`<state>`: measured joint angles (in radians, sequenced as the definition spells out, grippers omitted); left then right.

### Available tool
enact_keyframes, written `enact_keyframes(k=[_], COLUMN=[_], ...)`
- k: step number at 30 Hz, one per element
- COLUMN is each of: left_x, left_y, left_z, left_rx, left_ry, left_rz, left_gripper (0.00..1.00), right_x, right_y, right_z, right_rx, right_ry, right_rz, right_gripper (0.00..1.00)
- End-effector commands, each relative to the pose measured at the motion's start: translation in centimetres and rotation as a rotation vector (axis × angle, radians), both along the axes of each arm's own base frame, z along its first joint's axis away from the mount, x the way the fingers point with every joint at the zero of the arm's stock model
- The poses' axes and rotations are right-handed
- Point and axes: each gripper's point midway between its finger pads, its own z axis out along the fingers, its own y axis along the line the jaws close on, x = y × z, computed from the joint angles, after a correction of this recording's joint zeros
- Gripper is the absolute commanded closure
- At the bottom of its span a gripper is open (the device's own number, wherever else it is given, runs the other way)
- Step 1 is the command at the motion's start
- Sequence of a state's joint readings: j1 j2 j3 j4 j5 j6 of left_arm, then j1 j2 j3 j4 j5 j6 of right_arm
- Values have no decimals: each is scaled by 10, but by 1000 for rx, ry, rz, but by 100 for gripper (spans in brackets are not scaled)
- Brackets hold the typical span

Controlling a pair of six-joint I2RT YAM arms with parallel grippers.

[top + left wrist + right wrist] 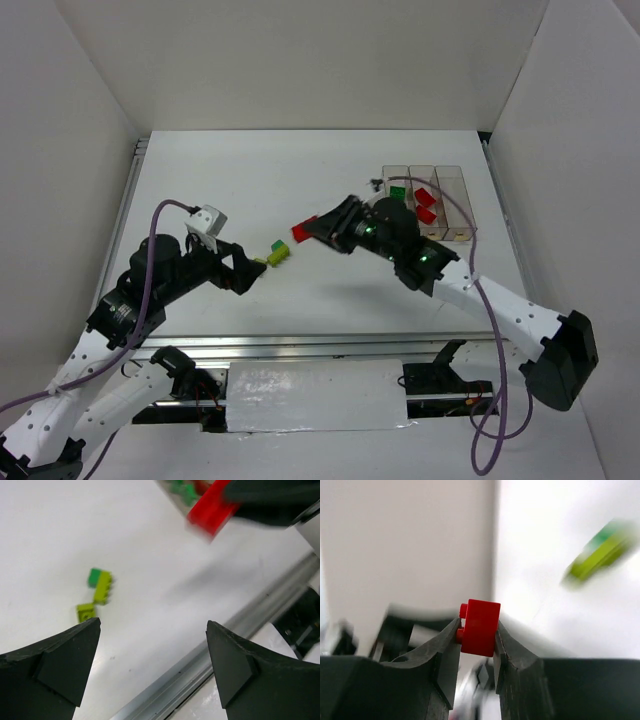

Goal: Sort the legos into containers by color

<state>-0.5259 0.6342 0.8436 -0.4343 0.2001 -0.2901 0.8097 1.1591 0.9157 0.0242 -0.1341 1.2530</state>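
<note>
The right gripper (477,635) clamps a red lego (481,625) above the table (250,180); the left gripper (152,625), jaws apart, hovers beside green and yellow-green legos (101,586), well apart from the bins (452,185)

The top view looks steeply down from above the near edge, far enough back to take in the whole white table (300,170) and the walls (90,70) around it. The left wrist view sits well above the table, looking between its own two dark fingers (60,665) toward the far right. The right wrist view is the closest, looking left along its fingers (440,665). All three share the red brick (302,232) and the green and yellow-green bricks (277,254) at mid-table.
</note>
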Motion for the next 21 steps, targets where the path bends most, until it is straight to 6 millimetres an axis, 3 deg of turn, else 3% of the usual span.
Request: enact_keyframes(k=[1, 2, 4, 5, 8, 12, 16, 21], left_x=[28, 31, 35, 35, 36, 37, 39, 41], left_y=[56, 67, 100, 106, 112, 105, 104, 108], left_z=[-4, -7, -18, -16, -19, -23, -28, -35], left_rx=[33, 25, 90, 85, 102, 108, 131, 162], left_ry=[32, 56, 85, 91, 100, 109, 127, 150], left_rz=[391, 474, 663, 705, 740, 703, 702, 734], left_gripper=[1, 1, 1, 1, 1, 0, 1, 1], right_x=[80, 97, 119, 136, 164, 186, 202, 195], right_y=[-113, -150, -203, -250, -315, -351, -356, -351], right_z=[-30, -39, -42, -51, -46, -71, -106, -136], right_rx=[-248, -353, -500, -589, -712, -839, -915, -921], right_ry=[-40, -14, -20, 24, 67, 176, 260, 294], right_rz=[-400, -534, -687, -831, -977, -979, -912, -871], right_gripper=[100, 100, 100, 100, 100, 100, 100, 99])
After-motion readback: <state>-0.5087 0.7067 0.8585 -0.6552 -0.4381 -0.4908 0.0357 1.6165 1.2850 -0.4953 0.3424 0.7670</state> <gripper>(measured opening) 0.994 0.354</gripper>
